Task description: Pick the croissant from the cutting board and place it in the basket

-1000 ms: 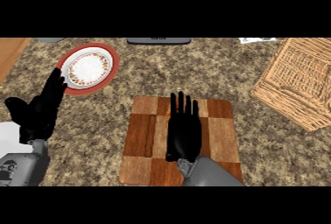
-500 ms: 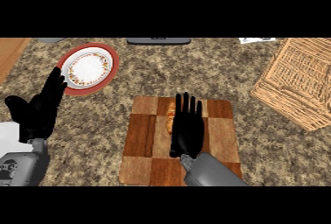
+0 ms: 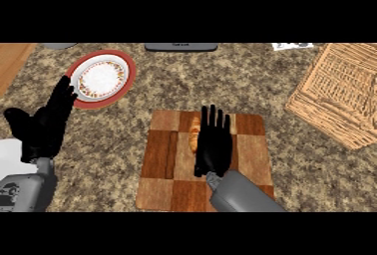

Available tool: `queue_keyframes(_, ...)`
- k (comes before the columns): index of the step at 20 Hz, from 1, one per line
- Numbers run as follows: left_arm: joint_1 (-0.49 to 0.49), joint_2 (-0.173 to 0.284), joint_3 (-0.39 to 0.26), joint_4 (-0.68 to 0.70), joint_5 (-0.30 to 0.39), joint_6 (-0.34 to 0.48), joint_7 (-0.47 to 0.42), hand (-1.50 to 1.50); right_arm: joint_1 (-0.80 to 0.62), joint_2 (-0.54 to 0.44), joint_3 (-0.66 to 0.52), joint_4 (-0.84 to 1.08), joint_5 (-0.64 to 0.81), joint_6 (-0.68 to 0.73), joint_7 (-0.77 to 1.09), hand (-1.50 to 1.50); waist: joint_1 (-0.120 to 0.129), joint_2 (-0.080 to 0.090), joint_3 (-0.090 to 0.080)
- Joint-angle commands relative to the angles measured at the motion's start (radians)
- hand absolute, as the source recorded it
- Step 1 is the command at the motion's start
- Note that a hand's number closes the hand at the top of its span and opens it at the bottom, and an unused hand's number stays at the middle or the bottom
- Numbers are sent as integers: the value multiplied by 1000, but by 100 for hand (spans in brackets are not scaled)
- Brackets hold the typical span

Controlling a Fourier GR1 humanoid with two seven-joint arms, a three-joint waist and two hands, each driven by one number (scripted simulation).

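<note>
Looking steeply down at a speckled counter [image 3: 147,94]. Lying in the middle: a wooden board [image 3: 165,169] of light and dark squares. Hovering flat over the board's upper middle: the right hand [image 3: 212,144], fingers straight and close together, pointing away, clamped on nothing. Peeking out at the hand's left edge: the croissant [image 3: 194,133], golden, mostly hidden under the palm (contact impossible to confirm). Sitting at the far right, well apart from the board: the basket [image 3: 346,94], woven and pale, partly cut off by the view's edge. Resting at the left edge: the left hand [image 3: 46,124], fingers straight, tips just beside a red-rimmed plate [image 3: 103,77]. Judging progress: barely begun, with the croissant not yet grasped, lifting and carrying to the basket all remaining.
</note>
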Motion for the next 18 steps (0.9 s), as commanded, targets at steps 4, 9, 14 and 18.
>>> queue_keyframes(4, 62, -16, 32, 15, -12, -28, -80, 0, 26, -17, -75, 32, 24, 29, -45, -150, -5, 6, 0)
queue_keyframes(9, -26, -25, 23, 44, -38, -10, -35, 0, -32, 2, 9, 211, -103, -49, -57, -150, 8, 11, 1)
queue_keyframes(14, -5, -35, 14, 20, -41, -19, -37, 0, -97, 2, 44, 252, -160, 34, -87, 150, 18, 11, 1)
queue_keyframes(18, -1, -58, 14, 35, -45, -15, -42, 0, -87, 2, 32, 267, -220, -32, -146, 150, 10, 10, 1)
